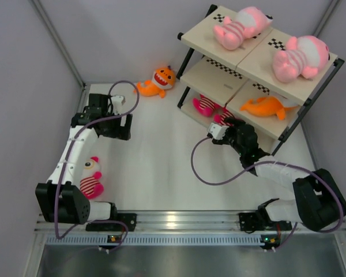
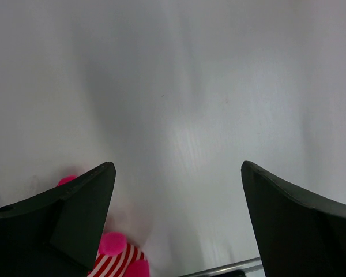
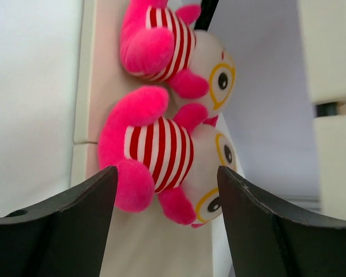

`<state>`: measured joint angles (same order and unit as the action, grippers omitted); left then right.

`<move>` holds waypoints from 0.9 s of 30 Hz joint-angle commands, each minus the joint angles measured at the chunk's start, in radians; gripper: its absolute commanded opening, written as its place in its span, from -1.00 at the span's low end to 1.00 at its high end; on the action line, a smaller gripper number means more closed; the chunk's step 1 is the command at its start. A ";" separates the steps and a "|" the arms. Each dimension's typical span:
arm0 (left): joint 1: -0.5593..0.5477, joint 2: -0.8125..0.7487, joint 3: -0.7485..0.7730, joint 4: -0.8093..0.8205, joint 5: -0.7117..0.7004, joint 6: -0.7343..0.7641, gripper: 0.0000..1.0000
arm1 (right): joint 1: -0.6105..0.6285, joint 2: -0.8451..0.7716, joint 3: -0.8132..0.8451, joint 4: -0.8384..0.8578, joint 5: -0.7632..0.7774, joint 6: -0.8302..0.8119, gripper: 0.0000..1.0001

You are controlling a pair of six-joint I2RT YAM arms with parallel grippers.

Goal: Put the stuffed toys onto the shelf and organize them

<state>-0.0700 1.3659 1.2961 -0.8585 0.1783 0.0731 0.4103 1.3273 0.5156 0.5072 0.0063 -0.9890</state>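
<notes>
We find the right gripper (image 3: pixel 167 168) at the front lip of the shelf (image 1: pixel 205 36), level with its bottom board. Its fingers are spread wide and grasp nothing. Just ahead of them lies the nearer striped toy (image 3: pixel 153 150), hot pink with red and white bands, touching a second striped toy (image 3: pixel 161 34) of the same kind deeper on that board. We cannot tell whether either finger touches the plush.

The left gripper (image 2: pixel 177 165) is released too, hanging over bare white table (image 1: pixel 155 156). A loose striped toy (image 1: pixel 91 180) lies beside the left arm near its base, close to the left wall; in the left wrist view it peeks out by the left finger.

An orange toothy toy (image 1: pixel 157 82) rests on the table against the back wall, just left of the shelf's black leg. The shelf stands aslant in the far right corner, its right end near the right wall. An orange fish (image 1: pixel 268 107) lies on the right half of the middle board. Two pale pink plushes (image 1: pixel 240 26) (image 1: pixel 300 57) lie on top, one on each half.

Open tabletop stretches between the two arms up to the shelf front. A silver rail (image 1: pixel 179 219) bounds the near edge, and pale walls close the left, back and right.

For markings we see black-and-white checkered strips (image 1: pixel 277 43) along the board edges.
</notes>
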 commanded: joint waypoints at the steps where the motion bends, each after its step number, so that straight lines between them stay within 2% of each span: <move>1: 0.027 -0.100 -0.089 -0.094 -0.207 0.189 0.93 | 0.056 -0.106 0.021 -0.096 0.026 0.029 0.40; 4: 0.117 -0.125 -0.155 -0.115 -0.281 0.278 0.94 | 0.105 -0.149 0.055 -0.172 0.032 0.027 0.47; 5: 0.186 -0.120 -0.170 -0.117 -0.292 0.299 0.94 | 0.117 -0.157 0.064 -0.186 0.034 0.029 0.48; 9: 0.297 -0.088 -0.265 -0.114 -0.330 0.405 0.97 | 0.171 -0.188 0.113 -0.271 0.034 0.046 0.51; 12: 0.363 -0.031 -0.277 -0.097 -0.347 0.425 0.97 | 0.189 -0.201 0.120 -0.288 0.027 0.059 0.52; 17: 0.492 0.080 -0.258 -0.030 -0.318 0.474 0.97 | 0.226 -0.212 0.118 -0.308 0.037 0.056 0.53; 20: 0.521 0.119 -0.283 -0.027 -0.284 0.496 0.97 | 0.248 -0.218 0.118 -0.309 0.050 0.053 0.54; 22: 0.533 0.143 -0.308 -0.028 -0.248 0.508 0.87 | 0.262 -0.223 0.116 -0.311 0.055 0.055 0.54; 26: 0.558 0.174 -0.334 -0.030 -0.218 0.527 -0.02 | 0.288 -0.253 0.132 -0.314 0.044 0.075 0.54; 27: 0.559 0.176 -0.334 -0.030 -0.212 0.522 -0.99 | 0.295 -0.261 0.138 -0.320 0.035 0.081 0.54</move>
<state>0.4713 1.5188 0.9890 -0.8909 -0.0944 0.5617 0.6758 1.1175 0.5915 0.1848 0.0547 -0.9401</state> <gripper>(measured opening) 0.440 0.768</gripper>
